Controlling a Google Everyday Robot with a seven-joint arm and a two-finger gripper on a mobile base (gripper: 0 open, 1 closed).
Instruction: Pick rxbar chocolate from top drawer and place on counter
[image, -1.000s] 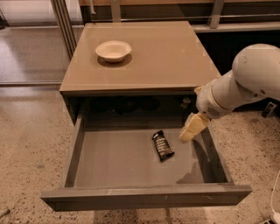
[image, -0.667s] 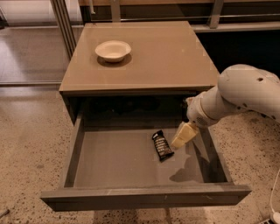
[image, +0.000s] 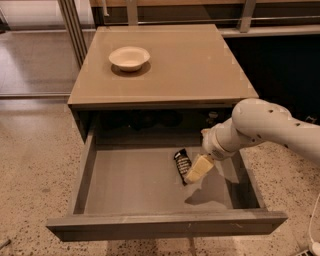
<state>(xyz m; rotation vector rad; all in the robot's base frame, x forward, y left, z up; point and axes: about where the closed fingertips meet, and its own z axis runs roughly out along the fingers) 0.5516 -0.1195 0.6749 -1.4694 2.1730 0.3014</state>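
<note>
Gripper (image: 198, 169) is down inside the open drawer (image: 125, 185), its tip right against the lower right end of the chocolate bar (image: 181, 161) (black wrapper, flat on the drawer floor, right of centre). Open or closed? Can't tell. Bowl (image: 129, 57) sits on the counter (image: 190, 65).

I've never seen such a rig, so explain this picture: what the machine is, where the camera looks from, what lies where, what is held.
The white arm belongs to a mobile robot; the cream piece at its end is its gripper. One camera looks down from above and in front. A bowl sits on the counter. In the open drawer lies a black bar. The gripper is low in the drawer, its tip at the bar's near end. The bar lies flat, not lifted.
</note>
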